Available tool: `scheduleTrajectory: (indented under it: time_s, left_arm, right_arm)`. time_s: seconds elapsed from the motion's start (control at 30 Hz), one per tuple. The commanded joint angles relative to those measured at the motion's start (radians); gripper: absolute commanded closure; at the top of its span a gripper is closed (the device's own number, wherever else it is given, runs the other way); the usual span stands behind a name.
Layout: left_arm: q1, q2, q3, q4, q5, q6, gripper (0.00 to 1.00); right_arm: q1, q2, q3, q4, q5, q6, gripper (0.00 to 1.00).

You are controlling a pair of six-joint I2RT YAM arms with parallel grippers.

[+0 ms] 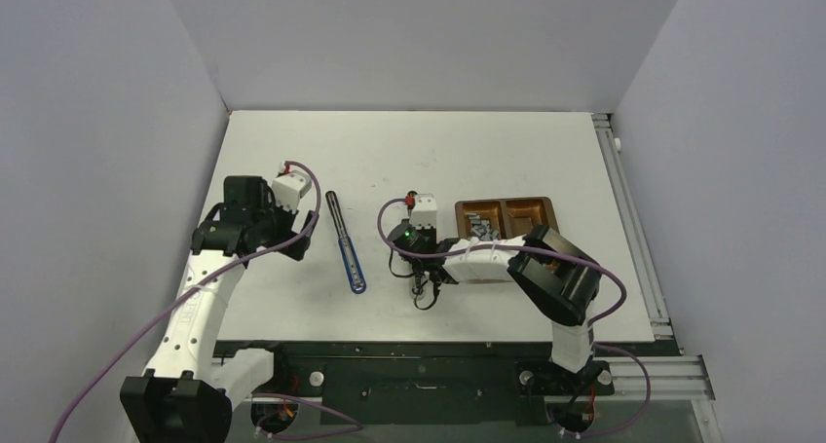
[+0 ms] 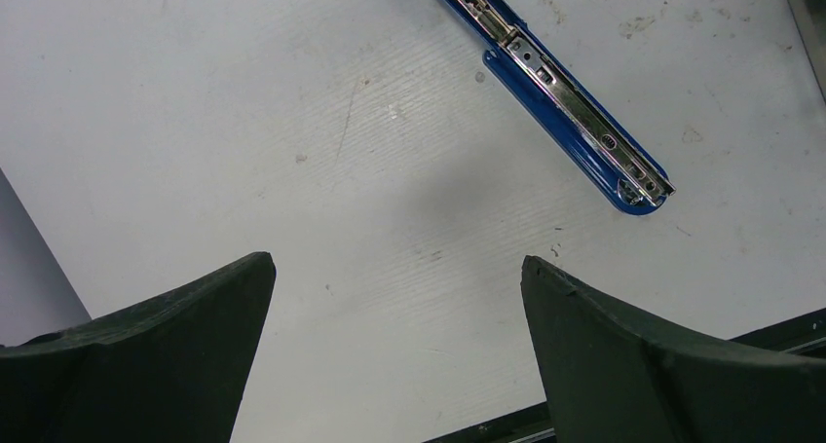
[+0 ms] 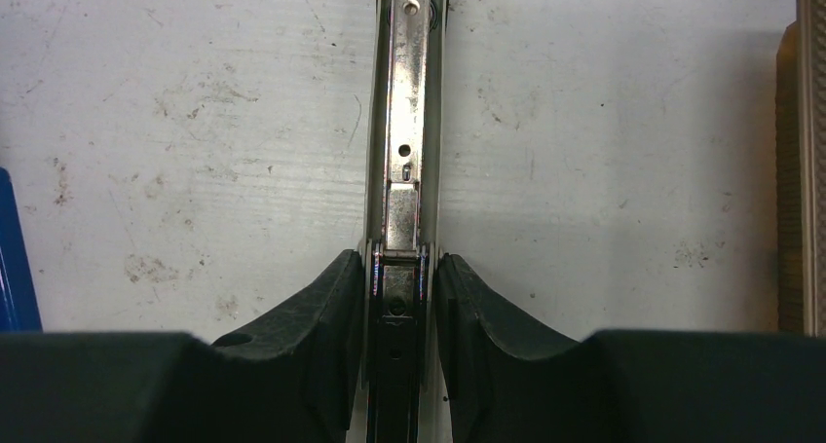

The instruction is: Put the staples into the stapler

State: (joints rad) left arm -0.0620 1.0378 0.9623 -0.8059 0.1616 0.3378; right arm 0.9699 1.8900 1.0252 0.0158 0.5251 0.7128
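My right gripper is shut on a white-sided stapler. Its chrome channel faces up and runs away from the fingers along the table. In the top view this gripper points down at the table, just left of the tray. The staples are a small silver-grey pile in the left compartment of the brown tray. A blue stapler lies opened flat to the left, and it also shows in the left wrist view. My left gripper hangs open above bare table, near the blue stapler's end.
The tray's right compartment looks empty. Its ribbed brown edge shows at the right of the right wrist view. The blue stapler's edge shows at the left. A black rail runs along the table's near edge.
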Motion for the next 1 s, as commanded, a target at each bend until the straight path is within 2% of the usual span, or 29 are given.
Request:
scheduleTrajectory:
  time_s: [0.0,0.13,0.4,0.6,0.67,0.8,0.97]
  left_arm:
    - [0.008,-0.023,0.029,-0.001,0.022,0.011,0.04]
    - [0.008,-0.025,0.037,0.001,0.028,0.009,0.04]
    - [0.010,-0.005,0.071,-0.006,0.046,-0.008,0.04]
    - [0.019,0.005,0.105,-0.019,0.055,-0.030,0.04]
    - [0.028,0.001,0.108,-0.009,0.044,-0.050,0.04]
    - [0.035,0.002,0.109,0.013,0.002,-0.072,0.04]
    - [0.050,0.022,0.131,-0.005,0.017,-0.083,0.04]
  right_arm:
    - [0.008,-0.029,-0.011,-0.070,0.043,0.021,0.91]
    - [0.005,-0.057,0.021,-0.108,0.092,-0.031,0.84]
    - [0.024,-0.115,0.102,-0.154,0.114,-0.157,0.60]
    - [0.083,-0.091,0.210,-0.156,0.090,-0.170,0.52]
    - [0.101,-0.050,0.261,-0.135,0.042,-0.181,0.47]
    - [0.122,0.087,0.426,-0.109,-0.066,-0.210,0.45]
    - [0.142,0.275,0.661,-0.185,-0.111,-0.245,0.42]
